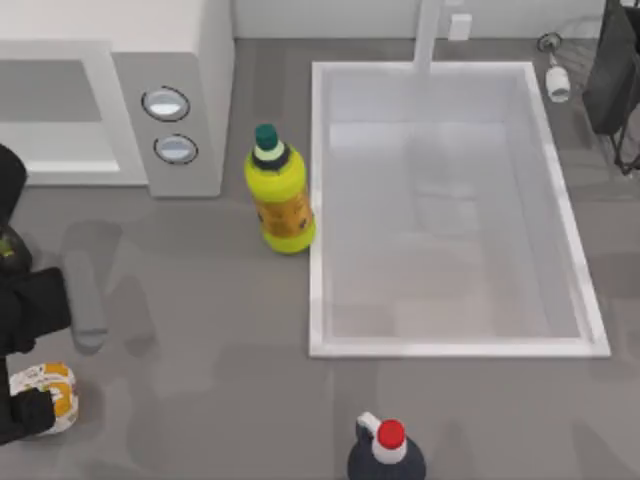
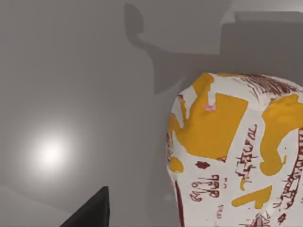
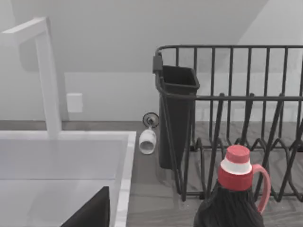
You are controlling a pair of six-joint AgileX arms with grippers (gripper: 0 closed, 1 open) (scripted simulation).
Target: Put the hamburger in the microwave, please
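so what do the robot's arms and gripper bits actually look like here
The left arm at the top view's left edge is matte black and blocky, with a small yellow-green mark on its upper part. The left gripper is equally black, plain and unmarked. Each wrist view shows a dark, angular finger tip. No cables are visible.

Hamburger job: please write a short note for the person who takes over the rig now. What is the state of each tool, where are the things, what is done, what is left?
Left tool: at the table's left edge, right at the small white-wrapped hamburger with orange patches; whether it grips cannot be told.
Right arm: parked near the black dish rack.
Hamburger lies on the grey table, near the front left corner.
Large white-grey microwave with two round silver knobs: back left, cavity open.
Done: approach only.
Left: grasp, lift, place the hamburger in the cavity.
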